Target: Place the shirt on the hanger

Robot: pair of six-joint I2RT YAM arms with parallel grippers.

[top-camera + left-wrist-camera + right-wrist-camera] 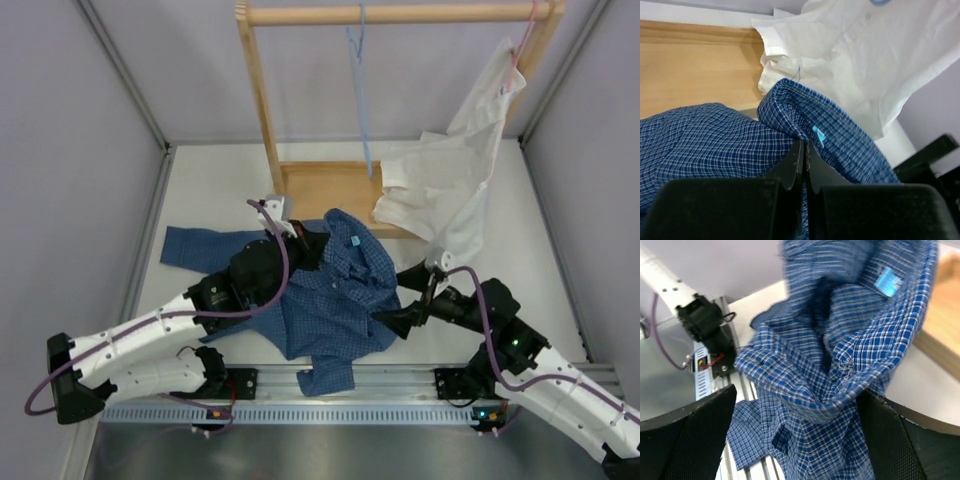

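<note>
The shirt (335, 300) hangs bunched from its raised collar end onto the table (200, 190), its long axis running near to far, collar toward the wooden rack (320, 185), one sleeve stretched left. The left gripper (805, 146) pinches the collar fold, fingers pressed together. The right gripper (795, 402) has its fingers spread, fabric between them.

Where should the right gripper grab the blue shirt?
The raised collar edge beside the light blue tag, approached from the right side of the shirt. The left gripper pinches fabric close beside the tag, and the collar stands up as a fold that the open right gripper could straddle.
</note>
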